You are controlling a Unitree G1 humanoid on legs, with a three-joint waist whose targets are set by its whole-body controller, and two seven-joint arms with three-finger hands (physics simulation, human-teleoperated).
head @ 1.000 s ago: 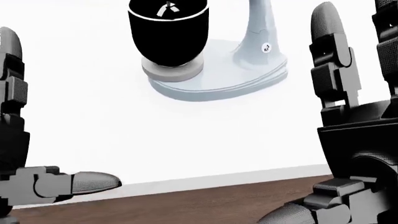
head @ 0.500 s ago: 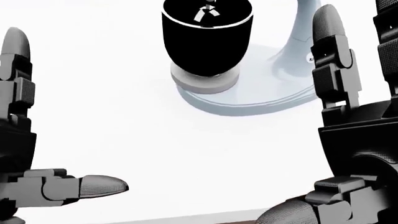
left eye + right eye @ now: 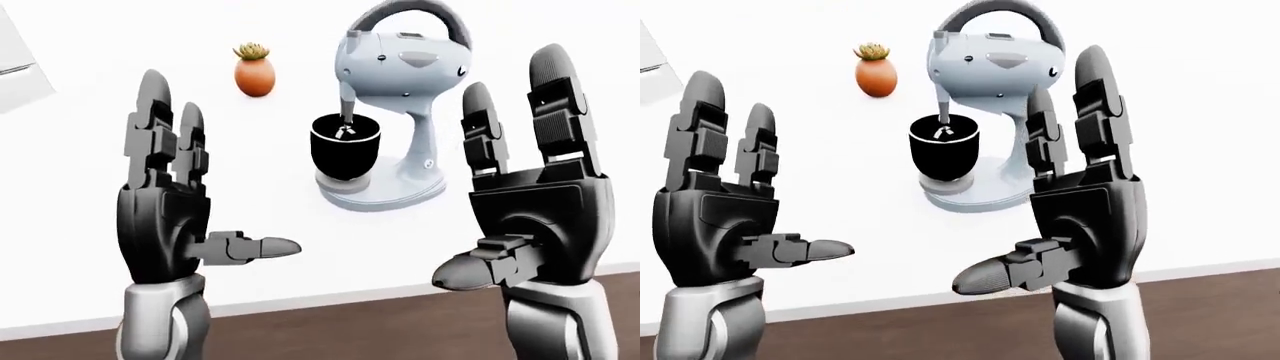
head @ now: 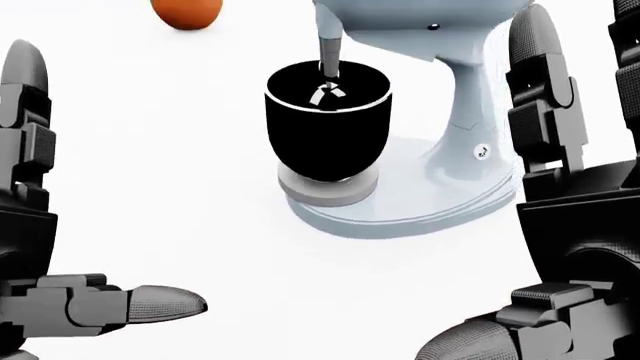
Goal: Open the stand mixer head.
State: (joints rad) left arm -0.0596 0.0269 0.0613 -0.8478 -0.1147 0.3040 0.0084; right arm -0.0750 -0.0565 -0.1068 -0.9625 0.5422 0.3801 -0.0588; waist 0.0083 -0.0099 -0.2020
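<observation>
1. Leftmost in the left-eye view, the left hand (image 3: 165,217) stood raised with its fingers spread and its thumb pointing inward, released and holding nothing.
2. Beyond it, near the top of the white table (image 3: 90,285), sat a small orange pot with a succulent (image 3: 254,72), well apart from both hands.
3. Centrally, the stand mixer (image 3: 392,112) stood on the table with its head (image 3: 400,56) down over the black bowl (image 3: 345,146) and the beater shaft (image 4: 328,52) reaching into that bowl, so the head looked closed.
4. Rightmost, the right hand (image 3: 535,217) was likewise raised and released, its fingers upright, near the mixer's column but not touching it.
5. Judging by this, nothing of the task was done: reaching, taking the head and tilting it up all remained.
</observation>
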